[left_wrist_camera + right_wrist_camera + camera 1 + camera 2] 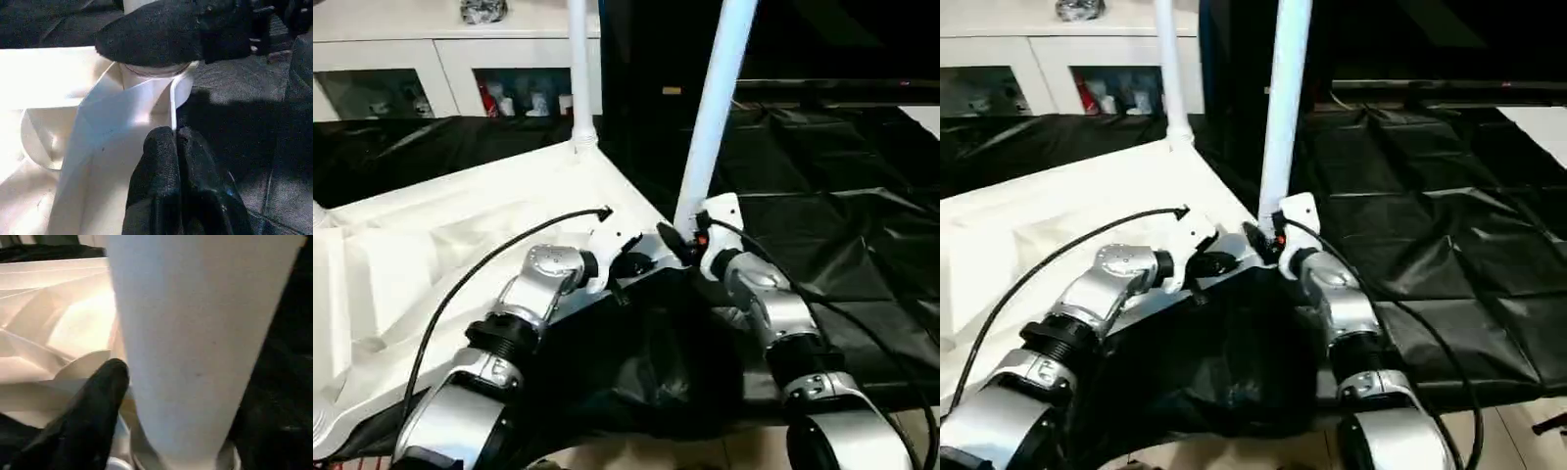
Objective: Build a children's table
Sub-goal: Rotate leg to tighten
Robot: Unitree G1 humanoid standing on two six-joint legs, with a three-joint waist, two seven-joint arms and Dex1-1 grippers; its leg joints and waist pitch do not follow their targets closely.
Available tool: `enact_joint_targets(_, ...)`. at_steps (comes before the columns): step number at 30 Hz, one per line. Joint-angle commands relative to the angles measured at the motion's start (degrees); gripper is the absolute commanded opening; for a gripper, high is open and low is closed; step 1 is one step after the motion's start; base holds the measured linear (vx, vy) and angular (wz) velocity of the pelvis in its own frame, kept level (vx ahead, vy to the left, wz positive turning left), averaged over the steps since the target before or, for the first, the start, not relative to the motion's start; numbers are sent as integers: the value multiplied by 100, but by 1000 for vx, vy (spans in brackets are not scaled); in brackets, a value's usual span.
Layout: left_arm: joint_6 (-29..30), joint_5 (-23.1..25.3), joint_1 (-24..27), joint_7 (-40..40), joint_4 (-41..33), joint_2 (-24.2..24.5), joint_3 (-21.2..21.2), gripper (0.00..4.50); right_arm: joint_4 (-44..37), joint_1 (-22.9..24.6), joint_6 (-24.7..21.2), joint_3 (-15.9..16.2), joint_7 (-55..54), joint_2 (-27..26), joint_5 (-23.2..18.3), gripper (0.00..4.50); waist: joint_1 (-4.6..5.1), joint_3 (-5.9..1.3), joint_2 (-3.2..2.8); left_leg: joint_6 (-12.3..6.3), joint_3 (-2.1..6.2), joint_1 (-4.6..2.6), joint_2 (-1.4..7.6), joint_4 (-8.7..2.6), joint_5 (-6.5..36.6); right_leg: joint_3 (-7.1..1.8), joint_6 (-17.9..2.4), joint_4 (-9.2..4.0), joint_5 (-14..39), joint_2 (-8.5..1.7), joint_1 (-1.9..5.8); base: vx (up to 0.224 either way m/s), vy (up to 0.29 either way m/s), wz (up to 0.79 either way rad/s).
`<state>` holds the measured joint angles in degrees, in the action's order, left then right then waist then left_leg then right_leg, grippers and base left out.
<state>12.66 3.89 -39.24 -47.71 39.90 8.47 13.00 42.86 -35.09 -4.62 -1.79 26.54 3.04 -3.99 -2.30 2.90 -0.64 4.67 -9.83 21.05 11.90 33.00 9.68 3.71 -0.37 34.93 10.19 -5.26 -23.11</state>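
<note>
The white table top [460,235] lies upside down on a black sheet, ribs facing up. One white tube leg [578,69] stands upright in the far corner socket. A second leg [715,108] stands in the near corner socket [156,73]. My right gripper [683,243] is shut on this leg's base; in the right wrist view one black finger [93,406] lies against the tube [195,342] and the other is hidden behind it. My left gripper [173,132] is shut on the table top's thin rim just beside that socket.
A black plastic sheet [842,225] covers the work table around and under the table top. A white glass-door cabinet [411,69] runs along the back left, with a dark object [484,10] on top. Cables loop over both forearms.
</note>
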Motion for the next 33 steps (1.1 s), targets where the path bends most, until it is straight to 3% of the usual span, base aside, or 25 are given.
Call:
enact_joint_targets(1,167,-22,-149,-30,-134,-122,169,0,150,151,-172,415,449,-217,-24,355,-50,-333,21,-132,2,-14,65,-408,1695,-194,-1052,-531,1907,-258,259,0,0,0)
enact_joint_targets(2,209,-40,-147,-50,-139,-115,155,0,146,156,-167,408,469,-191,-22,355,-49,-336,25,-125,-1,-22,69,-407,1696,-194,-1055,-528,1915,-257,259,0,0,0)
enact_joint_targets(5,447,7,-128,-108,-129,-50,118,54,111,182,-150,354,618,-34,-56,364,-52,-335,17,-152,-2,-18,68,-404,1674,-196,-1085,-530,1845,-252,257,0,0,0)
enact_joint_targets(8,653,43,-129,-26,-151,-15,128,65,111,167,-137,296,676,21,-71,364,-41,-345,13,-151,5,-1,65,-406,1620,-192,-1104,-508,1732,-248,276,0,0,0)
enact_joint_targets(9,740,36,-131,-28,-158,-5,129,90,113,155,-137,269,694,33,-87,364,-40,-349,-4,-157,3,-17,73,-401,1599,-197,-1151,-507,1631,-252,266,0,0,0)
enact_joint_targets(12,916,51,-138,-125,-182,41,186,90,142,111,-108,237,713,77,-79,364,-34,-364,10,-216,-3,1,65,-385,1406,-194,-1280,-466,1249,-240,290,0,0,0)
enact_joint_targets(13,919,53,-128,-131,-199,55,193,90,152,99,-97,218,718,83,-85,364,-39,-362,-10,-234,-4,0,66,-381,1379,-196,-1335,-456,1149,-244,294,0,0,0)
enact_joint_targets(18,851,21,-97,-134,-248,106,176,90,172,39,-61,140,812,171,-126,364,-36,-367,-11,-254,-10,-10,69,-376,1370,-193,-1420,-448,989,-238,308,0,0,0)
enact_joint_targets(26,990,-66,72,-349,-634,356,179,90,254,-17,-19,81,934,365,-133,364,-48,-368,-2,-291,-12,-7,84,-374,1296,-193,-1488,-426,889,-252,320,0,0,0)
enact_joint_targets(30,1101,-87,228,-497,-863,524,216,90,311,-55,1,45,955,446,-139,364,-58,-353,-13,-237,-17,-26,87,-387,1417,-196,-1465,-445,1098,-252,297,0,0,0)
enact_joint_targets(33,1127,-86,338,-551,-964,600,230,62,328,-71,18,43,969,470,-130,364,-70,-353,-17,-196,-16,-29,90,-392,1442,-200,-1412,-445,1135,-247,294,0,0,0)
